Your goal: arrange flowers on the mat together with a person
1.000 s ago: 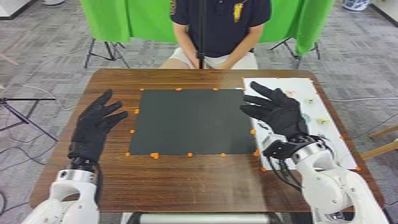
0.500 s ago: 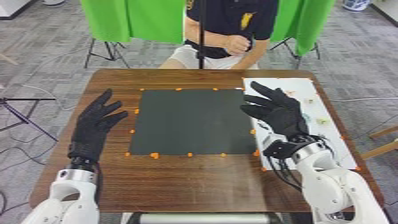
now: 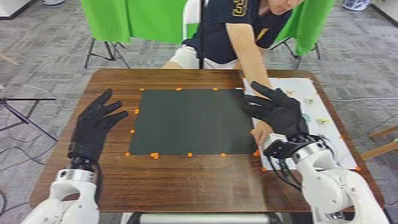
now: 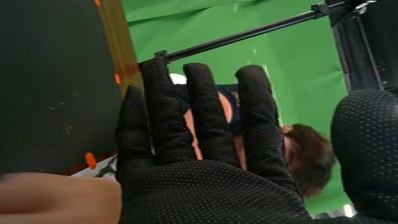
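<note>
The dark mat (image 3: 191, 122) lies on the counter (image 3: 178, 185), the white sheet (image 3: 345, 147) just right of it, bearing small pale pieces (image 3: 322, 121) too small to make out. The left hand (image 3: 91, 125) and right hand (image 3: 284, 117) are open, fingers loosely extended; the right partly covers the sheet. A person's arm (image 3: 248, 50) passes behind it, the person's hand (image 3: 260, 132) at the mat's right edge, blurred in the right wrist view.

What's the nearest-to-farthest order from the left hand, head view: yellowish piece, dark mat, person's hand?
1. Dark mat, centre.
2. Person's hand, by the mat's right edge.
3. Yellowish piece, on the white sheet, far right.
</note>
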